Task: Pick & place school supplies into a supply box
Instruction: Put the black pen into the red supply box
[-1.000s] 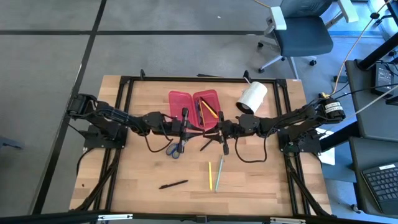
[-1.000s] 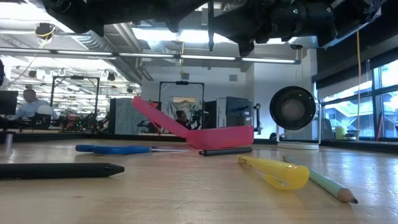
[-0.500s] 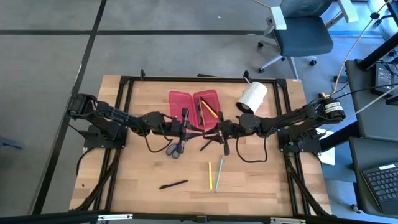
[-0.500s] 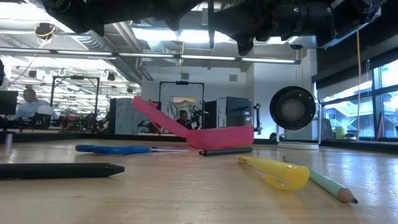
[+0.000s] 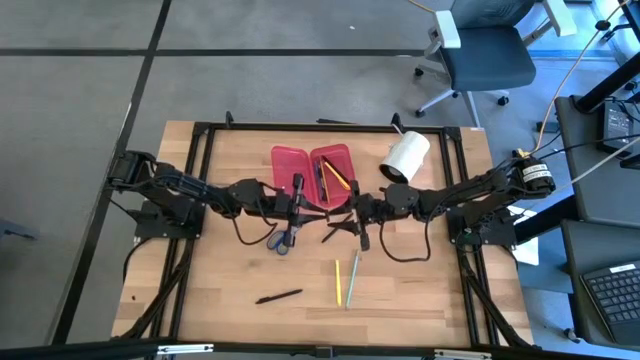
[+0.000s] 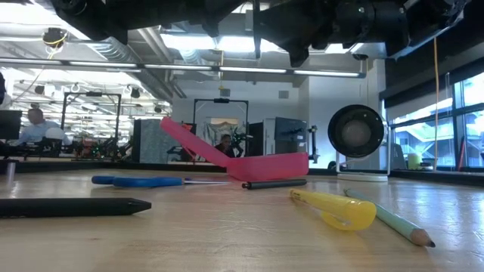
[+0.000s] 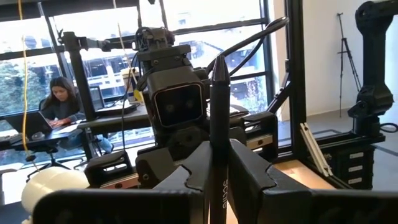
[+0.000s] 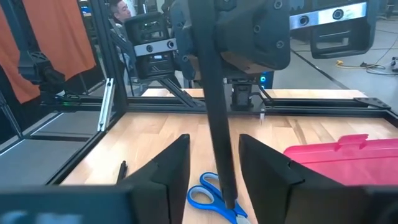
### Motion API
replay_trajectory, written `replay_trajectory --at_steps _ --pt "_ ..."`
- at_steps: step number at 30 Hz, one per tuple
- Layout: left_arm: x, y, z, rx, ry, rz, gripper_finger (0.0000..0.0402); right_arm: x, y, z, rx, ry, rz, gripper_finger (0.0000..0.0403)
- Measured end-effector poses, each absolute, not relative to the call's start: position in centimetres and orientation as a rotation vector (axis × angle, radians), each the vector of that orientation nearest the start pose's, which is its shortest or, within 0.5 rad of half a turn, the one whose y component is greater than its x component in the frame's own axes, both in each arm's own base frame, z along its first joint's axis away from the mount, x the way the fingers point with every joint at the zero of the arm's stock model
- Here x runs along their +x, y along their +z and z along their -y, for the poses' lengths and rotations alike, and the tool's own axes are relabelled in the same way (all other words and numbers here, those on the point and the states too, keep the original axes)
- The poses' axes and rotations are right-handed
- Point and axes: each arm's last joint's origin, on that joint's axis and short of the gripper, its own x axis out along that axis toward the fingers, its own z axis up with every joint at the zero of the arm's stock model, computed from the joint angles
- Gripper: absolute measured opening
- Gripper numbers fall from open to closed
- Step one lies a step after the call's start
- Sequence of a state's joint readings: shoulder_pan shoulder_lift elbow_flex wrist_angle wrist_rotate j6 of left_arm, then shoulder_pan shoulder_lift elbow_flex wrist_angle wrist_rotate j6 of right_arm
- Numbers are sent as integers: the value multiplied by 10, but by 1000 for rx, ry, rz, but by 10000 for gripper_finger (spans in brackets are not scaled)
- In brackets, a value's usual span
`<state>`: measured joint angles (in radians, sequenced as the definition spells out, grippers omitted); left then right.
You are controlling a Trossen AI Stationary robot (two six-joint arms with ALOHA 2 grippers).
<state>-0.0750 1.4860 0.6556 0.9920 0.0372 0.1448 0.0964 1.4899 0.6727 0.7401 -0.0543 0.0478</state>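
Note:
The red-pink supply box (image 5: pixel 312 172) lies open near the table's far side, its lid half tilted up (image 6: pixel 195 142), with pens in its right half. My left gripper (image 5: pixel 297 203) hovers just near of the box and is shut on a black pen (image 7: pixel 218 118). My right gripper (image 5: pixel 350 213) faces it from the right, open, and that pen (image 8: pixel 214 106) stands ahead of its fingers, apart from them. On the table lie blue scissors (image 5: pixel 283 240), a black pen (image 5: pixel 334 233), a yellow pencil (image 5: pixel 338 282), a green pencil (image 5: pixel 352 278) and another black pen (image 5: pixel 278 296). My left gripper pinches the black pen's shaft (image 7: pixel 218 158) between its two fingers (image 7: pixel 249 171), which lie across it and come level from the table's left. The pen is lifted clear and stands nearly upright, one end above the fingers (image 7: pixel 217 62) and its lower end (image 8: pixel 230 202) below them.
A big white roll (image 5: pixel 404 157) lies right of the box by the far right corner. A black frame (image 5: pixel 200 190) runs around the table's edges. Bare wood shows at the near left (image 5: pixel 210 270). People sit at desks in the room beyond.

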Motion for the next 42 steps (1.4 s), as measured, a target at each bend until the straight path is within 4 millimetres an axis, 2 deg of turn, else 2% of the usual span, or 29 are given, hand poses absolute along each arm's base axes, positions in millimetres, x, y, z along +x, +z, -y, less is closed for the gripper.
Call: replay_trajectory --at_steps 12,42 --pt "302 242 24 119 -109 168 33 305 222 -31 44 142 -81 174" --pt "302 244 16 114 -58 200 33 305 222 -30 44 119 -76 171"
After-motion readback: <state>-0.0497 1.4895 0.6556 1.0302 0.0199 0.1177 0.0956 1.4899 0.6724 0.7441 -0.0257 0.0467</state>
